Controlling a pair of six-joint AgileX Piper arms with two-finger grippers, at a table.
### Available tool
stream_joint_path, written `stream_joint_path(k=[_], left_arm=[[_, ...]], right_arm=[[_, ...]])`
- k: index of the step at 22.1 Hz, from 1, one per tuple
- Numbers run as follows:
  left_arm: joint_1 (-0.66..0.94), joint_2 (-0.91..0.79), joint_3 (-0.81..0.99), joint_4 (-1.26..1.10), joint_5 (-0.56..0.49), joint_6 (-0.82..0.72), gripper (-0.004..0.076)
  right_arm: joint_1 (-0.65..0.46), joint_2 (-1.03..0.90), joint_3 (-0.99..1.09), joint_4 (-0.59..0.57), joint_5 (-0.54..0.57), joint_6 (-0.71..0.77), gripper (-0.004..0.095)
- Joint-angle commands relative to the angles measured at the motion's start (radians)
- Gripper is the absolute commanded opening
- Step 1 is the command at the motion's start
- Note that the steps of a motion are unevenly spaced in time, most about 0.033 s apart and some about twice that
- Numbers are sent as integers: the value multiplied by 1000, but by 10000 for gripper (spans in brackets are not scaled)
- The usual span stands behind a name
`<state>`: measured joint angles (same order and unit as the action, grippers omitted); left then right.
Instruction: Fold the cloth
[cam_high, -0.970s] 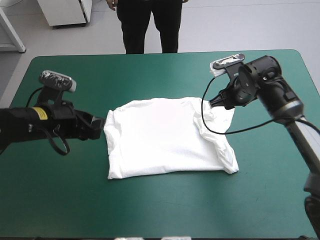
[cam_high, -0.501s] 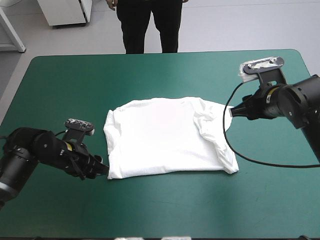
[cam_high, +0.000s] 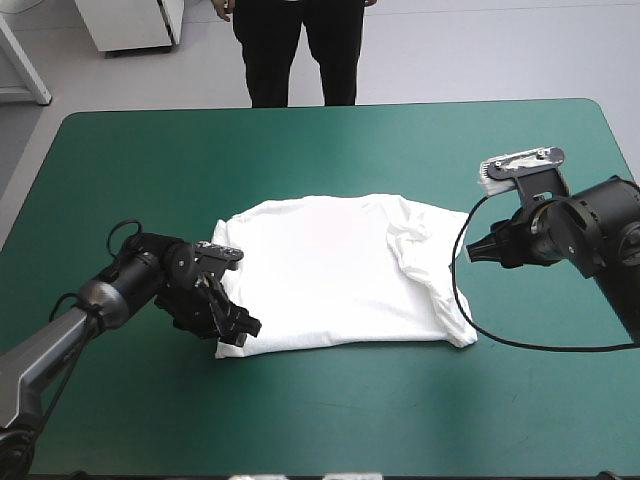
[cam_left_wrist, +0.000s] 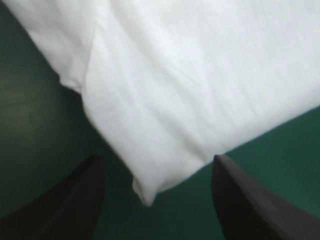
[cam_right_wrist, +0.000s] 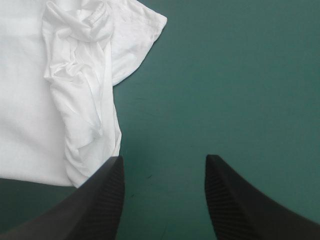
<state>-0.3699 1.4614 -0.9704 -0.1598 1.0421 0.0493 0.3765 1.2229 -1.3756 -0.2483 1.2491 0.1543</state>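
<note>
The white T-shirt (cam_high: 335, 275) lies spread flat in the middle of the table, and its right sleeve (cam_high: 415, 232) is crumpled into a ridge. My left gripper (cam_high: 238, 332) is low at the shirt's near-left corner. In the left wrist view that gripper (cam_left_wrist: 156, 159) is open, and the T-shirt's corner (cam_left_wrist: 150, 180) lies between its fingers. My right gripper (cam_high: 476, 250) hovers just off the shirt's right edge. The right wrist view shows this gripper (cam_right_wrist: 164, 159) open over bare cover. The T-shirt (cam_right_wrist: 30, 115) and its bunched sleeve (cam_right_wrist: 82, 75) lie beside one of its fingers (cam_right_wrist: 95, 200).
The teal-green cover (cam_high: 330, 410) shows all round the T-shirt, with a wide band toward the near edge and another toward the far edge (cam_high: 330, 106).
My left gripper swung from the shirt's left edge down to its near-left corner and dropped low. My right gripper drew away from the right sleeve toward the table's right side.
</note>
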Motion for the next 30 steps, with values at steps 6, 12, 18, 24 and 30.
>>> stream_joint_path(k=[6,12,18,24,30], left_arm=[[-38,119,5,39,-84,-80,459],[-38,206,6,-31,-119,-57,270],[-38,254,6,-43,-163,-12,-10],[-38,260,6,-43,-167,-2,-10],[-38,260,6,-41,-167,3,-10]], right_arm=[[-3,-46,73,-5,-54,1,480],[-3,-50,308,63,-221,1,481],[-3,30,433,158,-317,1,551],[-3,142,435,224,-367,-20,600],[-3,285,477,255,-428,-26,600]])
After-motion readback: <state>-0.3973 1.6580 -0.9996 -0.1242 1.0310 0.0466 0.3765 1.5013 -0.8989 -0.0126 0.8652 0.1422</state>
